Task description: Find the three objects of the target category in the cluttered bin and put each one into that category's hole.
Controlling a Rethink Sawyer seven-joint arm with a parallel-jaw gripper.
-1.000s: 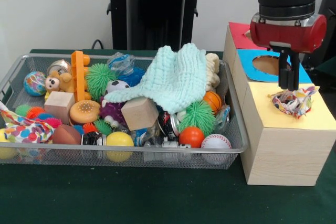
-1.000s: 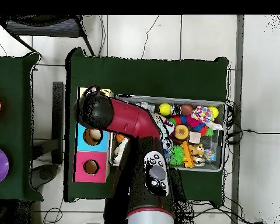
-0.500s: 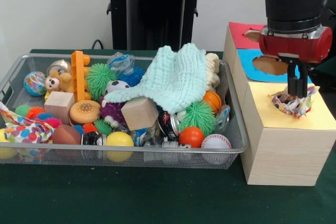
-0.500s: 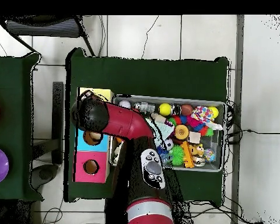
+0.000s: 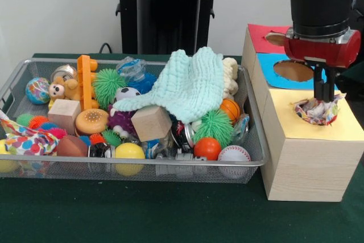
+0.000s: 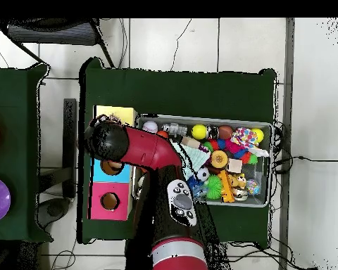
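The cloth, a crumpled scrap with many colours, sat in the hole of the yellow part of the box, bunched up and partly poking out over the rim. The gripper stood straight over it with its thin black fingers close together and pointing down into the top of the cloth, so it looked like it was pushing the cloth into the hole; I could not tell if it was clamped on the cloth or only pressing. The box stood on the desk just beside the bin, so things only had a short way to go. A blue part with a hole and a red part with a hole lay farther back. The bin was full of toys, with a green blanket draped on top, likely hiding some.
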